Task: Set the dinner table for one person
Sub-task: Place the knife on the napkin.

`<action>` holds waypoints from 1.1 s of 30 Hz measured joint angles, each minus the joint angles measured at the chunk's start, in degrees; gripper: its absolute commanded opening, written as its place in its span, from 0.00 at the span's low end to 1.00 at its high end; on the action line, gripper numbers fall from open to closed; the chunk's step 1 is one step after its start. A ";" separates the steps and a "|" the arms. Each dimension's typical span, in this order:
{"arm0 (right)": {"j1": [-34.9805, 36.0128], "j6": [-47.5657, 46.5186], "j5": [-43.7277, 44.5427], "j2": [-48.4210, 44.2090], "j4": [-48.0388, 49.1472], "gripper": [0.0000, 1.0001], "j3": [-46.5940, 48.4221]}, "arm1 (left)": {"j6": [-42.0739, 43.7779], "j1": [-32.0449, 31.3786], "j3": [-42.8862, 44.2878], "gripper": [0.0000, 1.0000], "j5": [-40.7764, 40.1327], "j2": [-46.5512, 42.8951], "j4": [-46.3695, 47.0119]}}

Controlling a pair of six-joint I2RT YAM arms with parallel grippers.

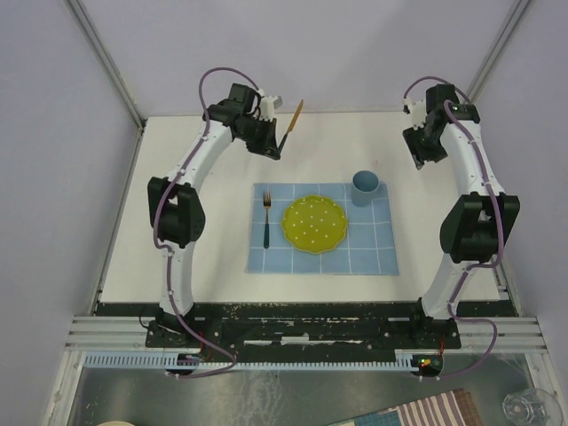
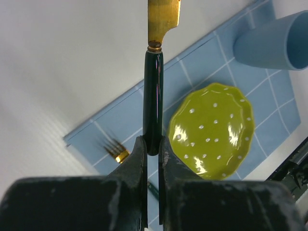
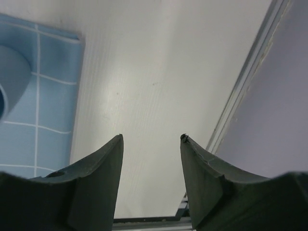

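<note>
Left gripper (image 2: 152, 144) — fingers clamped tight on the dark green handle of a knife (image 2: 154, 91), gold blade pointing away from the wrist. The top view shows it held above the far left part of the dinner table (image 1: 226, 231), beyond the blue checked cloth (image 1: 373, 253). Right gripper (image 3: 151, 139) — fingers apart, nothing between them, over bare white tabletop near the table's right edge, off the cloth's far right corner. On the cloth: yellow-green dotted plate (image 1: 314, 223) at centre; fork (image 1: 266, 217) just left of it, tines away from the arms; blue cup (image 1: 365, 187) at the far right corner.
</note>
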 measured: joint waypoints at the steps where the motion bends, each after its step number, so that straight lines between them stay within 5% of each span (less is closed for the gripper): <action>1: 0.00 0.35 -0.70 0.50 -0.33 0.59 1.29 | -0.59 -0.90 0.00 0.03 0.39 0.00 1.29; 7: 0.00 3.37 -10.08 3.98 -1.09 0.59 11.54 | -4.20 -3.19 0.87 0.03 0.33 0.46 7.74; 14: 0.04 4.92 -14.01 5.57 -2.03 0.59 13.57 | -4.61 -3.32 20.59 0.03 -9.86 14.01 6.01; 22: 0.00 5.40 -16.04 5.62 -2.62 0.59 14.62 | -0.94 -5.73 9.92 0.03 -18.86 15.87 0.83; 33: 0.00 6.03 -16.57 5.55 -2.64 0.59 15.08 | -0.20 -7.37 10.36 0.03 -18.99 16.37 0.96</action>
